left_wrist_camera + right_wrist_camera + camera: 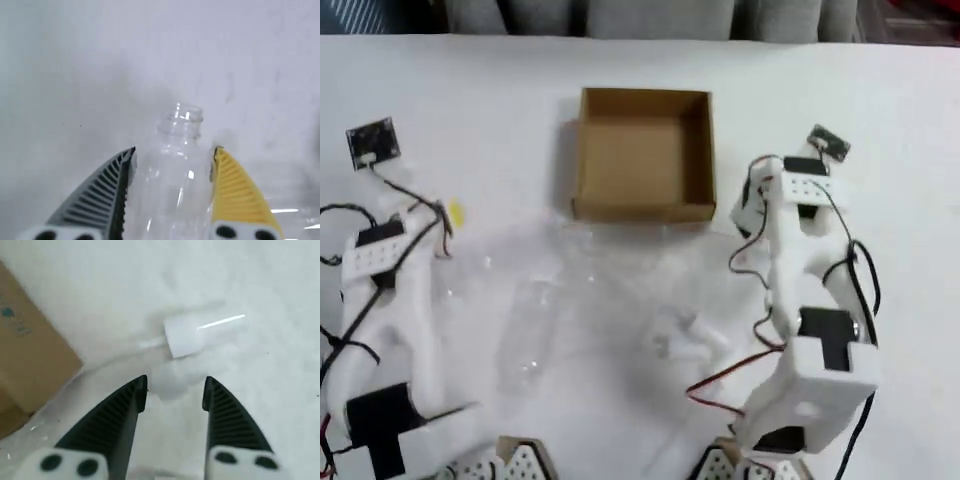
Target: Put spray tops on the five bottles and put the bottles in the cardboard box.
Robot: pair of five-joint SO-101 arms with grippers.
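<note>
One cardboard box (645,155); at least one spray top (192,335); clear bottles (525,340) too faint to count

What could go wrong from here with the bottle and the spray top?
1. The spray top lies on its side just ahead of the open right gripper. It is round, so it may roll or skid away as the gripper closes on it.
2. The bottle at the left gripper is clear, smooth and still has an open neck. It might slip or twist when a top is pressed on, so the top could go on crooked.
</note>
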